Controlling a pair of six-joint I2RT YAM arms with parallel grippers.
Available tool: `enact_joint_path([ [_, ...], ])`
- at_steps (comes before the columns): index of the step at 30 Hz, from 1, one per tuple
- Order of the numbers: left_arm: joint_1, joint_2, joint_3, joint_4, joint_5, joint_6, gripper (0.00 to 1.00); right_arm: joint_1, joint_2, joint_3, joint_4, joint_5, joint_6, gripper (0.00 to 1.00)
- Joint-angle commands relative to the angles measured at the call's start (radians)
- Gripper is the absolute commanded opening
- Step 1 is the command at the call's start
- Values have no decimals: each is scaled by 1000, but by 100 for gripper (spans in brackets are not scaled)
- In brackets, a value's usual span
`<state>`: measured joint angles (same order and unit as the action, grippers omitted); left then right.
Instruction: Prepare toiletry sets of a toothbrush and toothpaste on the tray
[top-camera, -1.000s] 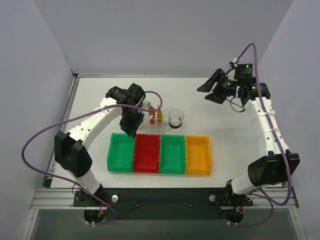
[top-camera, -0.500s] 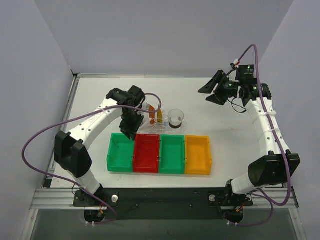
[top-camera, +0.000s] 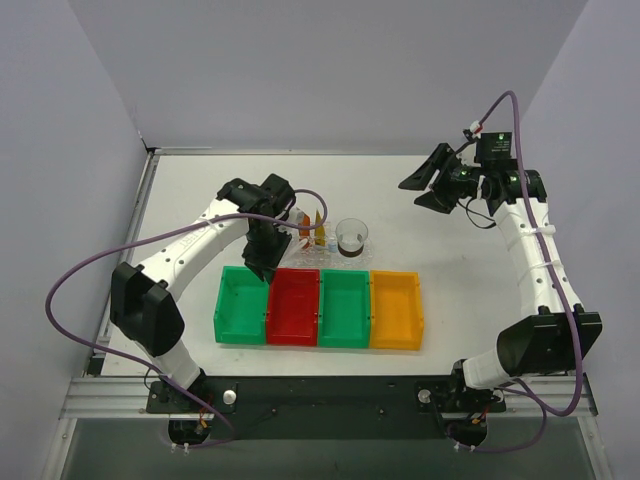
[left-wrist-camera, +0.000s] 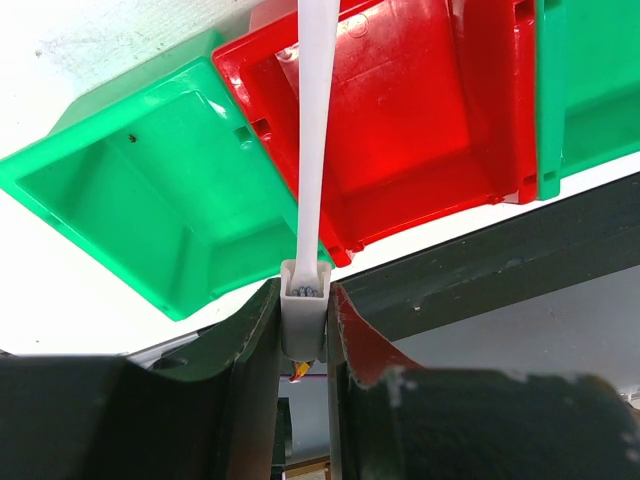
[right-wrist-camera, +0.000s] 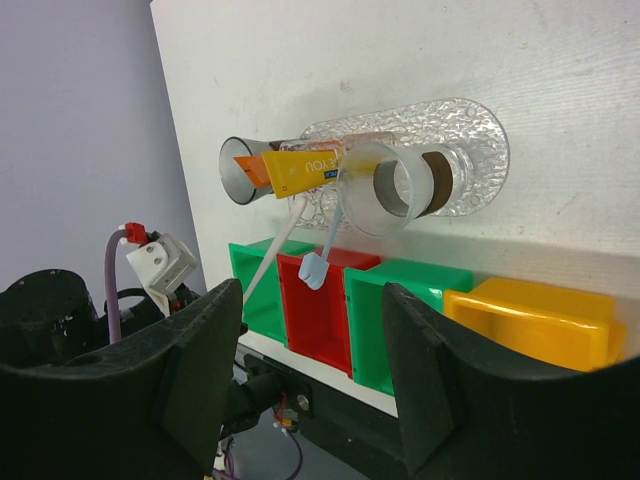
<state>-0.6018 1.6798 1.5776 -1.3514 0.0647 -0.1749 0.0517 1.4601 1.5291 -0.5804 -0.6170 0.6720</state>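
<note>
Green bin (top-camera: 243, 305) and red bin (top-camera: 293, 306) nearest | left claw (left-wrist-camera: 304, 300) above them, clamped on the bristle end of white toothbrush (left-wrist-camera: 313, 150) | handle reaches clear cup (right-wrist-camera: 235, 170) holding orange tube (right-wrist-camera: 305, 168) on tray (right-wrist-camera: 470, 130) | right claw (top-camera: 410, 193) beyond, spread wide, empty

Glossy plastic red bin (left-wrist-camera: 420, 130), clear bumpy-textured tray (right-wrist-camera: 485, 130), matt white table (top-camera: 380, 180).

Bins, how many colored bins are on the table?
4, side by side in one row: a green bin at the left end, then a red bin, a second green bin, and an orange bin at the right end.
</note>
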Motion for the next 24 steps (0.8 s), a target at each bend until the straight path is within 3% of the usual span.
enact_joint_path([
  [1, -1, -14, 22, -178, 0, -9, 0, -9, -38, -4, -13, -15, -15, 53],
  [24, 5, 4, 19, -184, -14, -14, 0, -9, -21, -1, -13, -21, -11, 53],
])
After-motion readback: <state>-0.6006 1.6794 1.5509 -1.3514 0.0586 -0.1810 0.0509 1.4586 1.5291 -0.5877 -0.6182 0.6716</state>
